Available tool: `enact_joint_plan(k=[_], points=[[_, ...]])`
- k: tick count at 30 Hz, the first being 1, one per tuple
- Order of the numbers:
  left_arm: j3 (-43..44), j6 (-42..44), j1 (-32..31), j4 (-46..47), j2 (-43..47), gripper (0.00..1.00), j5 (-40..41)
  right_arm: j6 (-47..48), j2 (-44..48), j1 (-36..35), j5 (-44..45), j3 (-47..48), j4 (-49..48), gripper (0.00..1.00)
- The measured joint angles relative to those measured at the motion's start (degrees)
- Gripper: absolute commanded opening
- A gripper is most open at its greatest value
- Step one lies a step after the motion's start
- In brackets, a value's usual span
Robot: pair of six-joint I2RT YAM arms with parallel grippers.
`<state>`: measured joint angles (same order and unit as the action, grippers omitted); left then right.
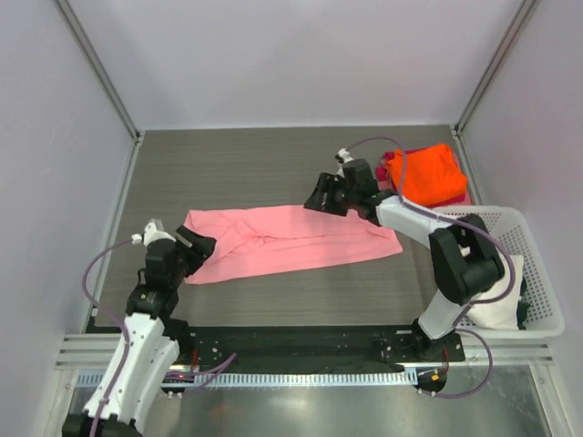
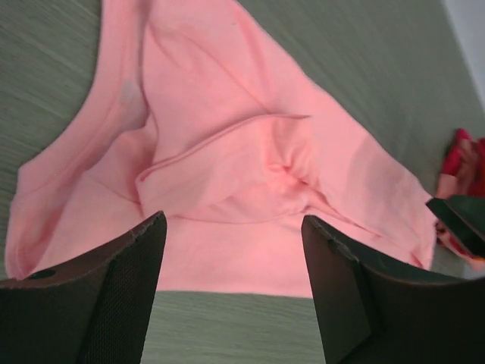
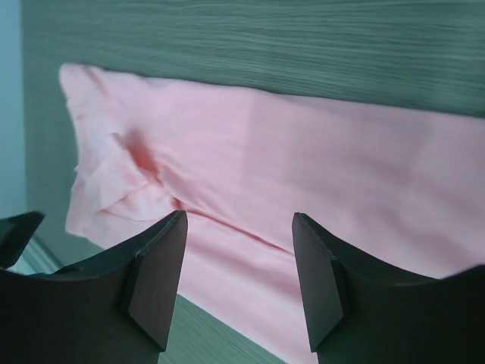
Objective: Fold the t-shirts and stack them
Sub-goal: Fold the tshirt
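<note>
Nearest the arm bases, the left end effector [image 1: 200,242] hangs at the left end of the light pink t-shirt [image 1: 291,238]. Its jaws are spread wide and hold nothing; in the left wrist view the cloth lies flat between and beyond the two fingers. Off the pink shirt's right end and a little nearer than it stands the white lattice basket [image 1: 537,273], with the cream-white t-shirt [image 1: 496,305] bunched inside.

The pink shirt is a long, narrow band on the surface [image 1: 237,173]. Its long axis runs left to right with a slight slant, the left end sitting nearer than the right. A crumpled ridge and sleeve folds show towards its left half; the right half looks smooth.

At the pink shirt's far edge, right of its middle, the right end effector [image 1: 319,200] is only partly open and empty, with its fingers pointing down at the cloth. Each arm therefore has one part of the band close by: the left arm the left end, the right arm the far edge just right of the middle. A crosswise fold would probably bring one end over the other along that axis.

Farther off, beyond the pink shirt's right end, the bright orange t-shirt [image 1: 428,175] lies folded on the magenta-red t-shirt [image 1: 392,162]. That stack is apart from the pink cloth, and nothing lies between it and the band but bare surface and the right arm's own forearm.
</note>
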<state>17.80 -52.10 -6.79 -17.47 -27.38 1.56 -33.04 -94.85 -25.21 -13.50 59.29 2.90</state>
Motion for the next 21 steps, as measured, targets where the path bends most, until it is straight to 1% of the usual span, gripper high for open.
enact_joint_plan(k=[1,6,8,12,15,19,21], points=[[1.5,0.0,0.0,-0.4,-3.8,0.73,0.5,0.0,-2.2,-1.2,-2.0,1.4,-1.3,0.63],[14.9,0.8,0.9,-1.2,-31.6,0.75,1.4,0.0,-13.8,-7.1,-11.2,11.2,-5.2,0.64],[19.4,1.3,1.6,-1.1,-39.0,0.76,1.4,0.2,-17.7,-9.0,-13.9,15.1,-6.2,0.66],[26.3,1.0,2.4,-1.8,-48.3,0.76,2.1,1.2,-24.6,-12.2,-17.2,23.6,-6.4,0.65],[30.4,-0.4,2.6,-3.2,-52.9,0.76,3.1,1.7,-29.4,-13.7,-18.7,29.0,-6.8,0.64],[34.2,-2.3,2.7,-4.8,-57.5,0.76,4.1,2.4,-35.2,-15.2,-21.0,34.0,-7.2,0.63],[36.1,-3.4,2.8,-6.3,-60.2,0.76,4.7,3.0,-37.6,-15.6,-22.1,35.2,-7.3,0.60]])
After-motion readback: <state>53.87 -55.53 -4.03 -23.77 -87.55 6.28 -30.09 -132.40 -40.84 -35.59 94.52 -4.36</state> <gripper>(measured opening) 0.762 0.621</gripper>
